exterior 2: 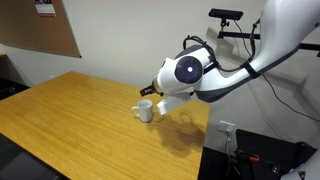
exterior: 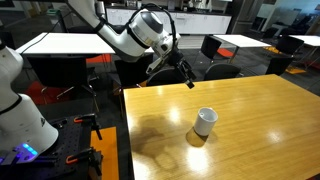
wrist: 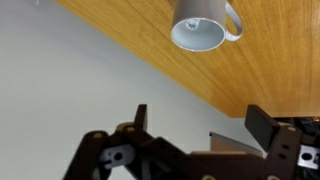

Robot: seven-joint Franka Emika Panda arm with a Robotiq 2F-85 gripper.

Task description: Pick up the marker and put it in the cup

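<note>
fingers (wrist: 140, 118) spread wide in the wrist view, nothing between them. gripper (exterior: 180, 72) hangs over the table, well above the cup (exterior: 204, 121), which stands upright on the wood with a handle showing. i can't find the marker in any view, so no axis to line up on.

light: even indoor, fairly bright | glare: pale sheen on the wooden table (exterior: 250, 110) around the cup (exterior: 205, 121) | shadows: soft dark patch left of the cup in an exterior view | sharpness: small, soft frames; wrist view gripper (wrist: 195, 135) dark, blurred
</note>
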